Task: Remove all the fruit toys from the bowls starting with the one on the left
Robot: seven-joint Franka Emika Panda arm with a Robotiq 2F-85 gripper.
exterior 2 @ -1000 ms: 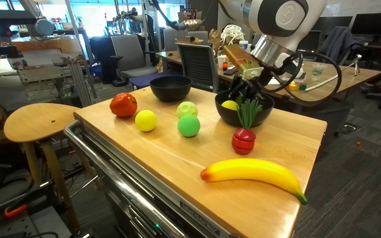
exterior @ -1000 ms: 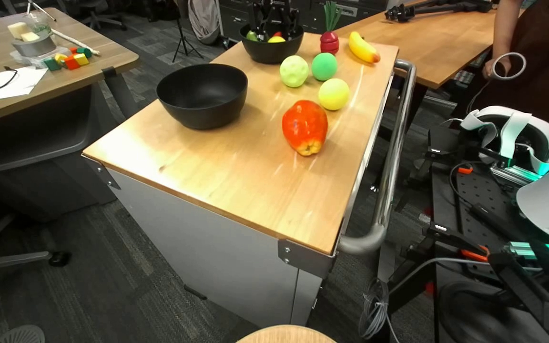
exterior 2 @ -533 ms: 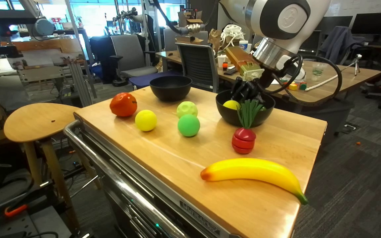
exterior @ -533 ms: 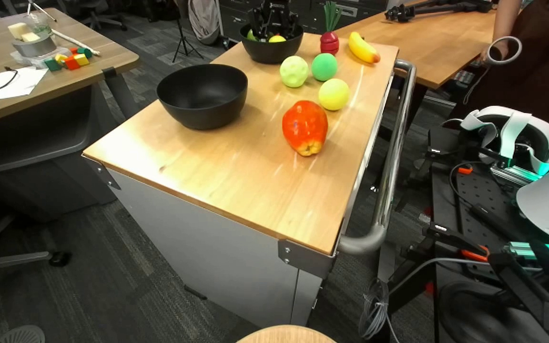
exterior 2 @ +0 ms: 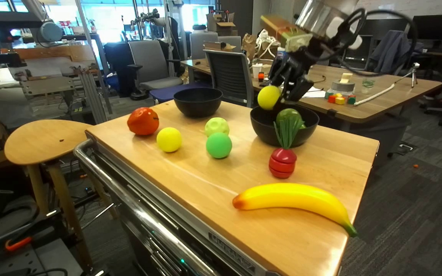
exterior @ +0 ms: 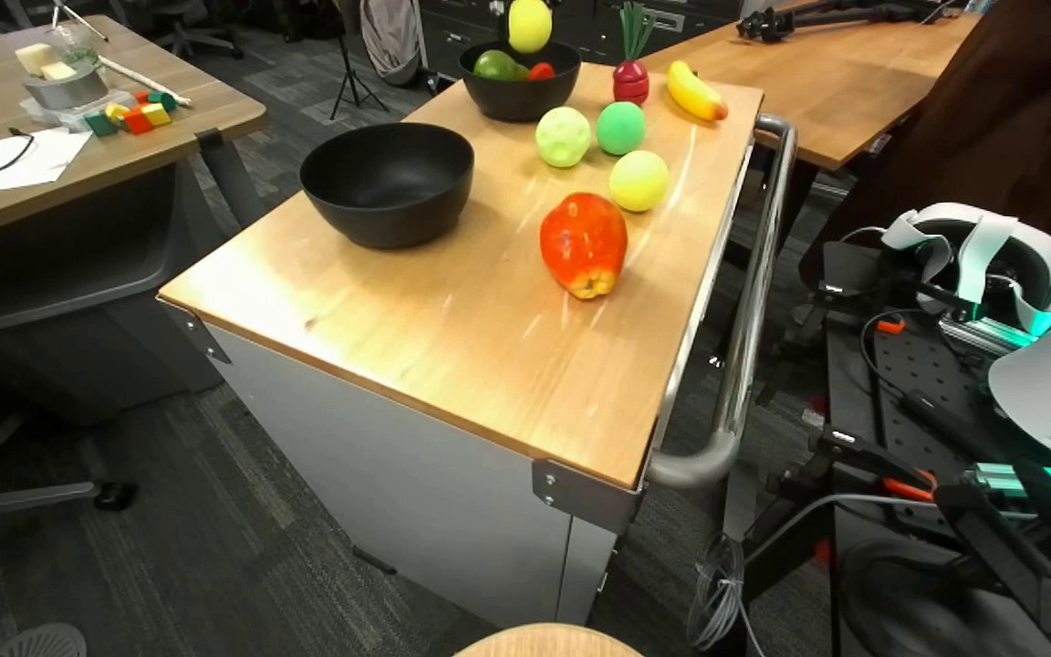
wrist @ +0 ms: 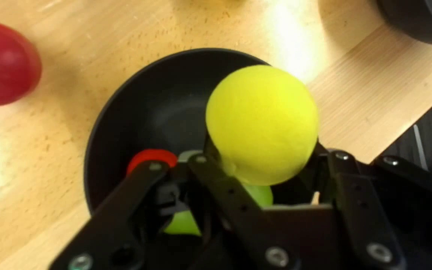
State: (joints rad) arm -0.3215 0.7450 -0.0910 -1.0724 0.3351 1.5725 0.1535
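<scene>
Yellow fills the jaws: the gripper is clamped on a ball-shaped toy that hangs above the stocked bowl. Beneath it, inside that bowl, lie green fruits and a red piece.

This looks like the lifting-out step for the ball-shaped toy. Next, most likely, comes a sideways carry past the stocked bowl's rim with the squeeze kept up, then a low release on the wooden top beside it; dropped from high up, something so round could roll. The green fruits and the red piece would remain to be fetched after that.

Near the stocked bowl stand an upright beet-like toy, a pale green ball and a green ball. Farther from it are a banana, a second yellow ball, a red-orange fruit and the other bowl, where no fruit shows, so that one seems done.

In an exterior view, the stocked bowl's wall and the beet-like toy's leaves hide the red piece that the wrist view shows. The banana and the red-orange fruit can be recognised only in both exterior views.
</scene>
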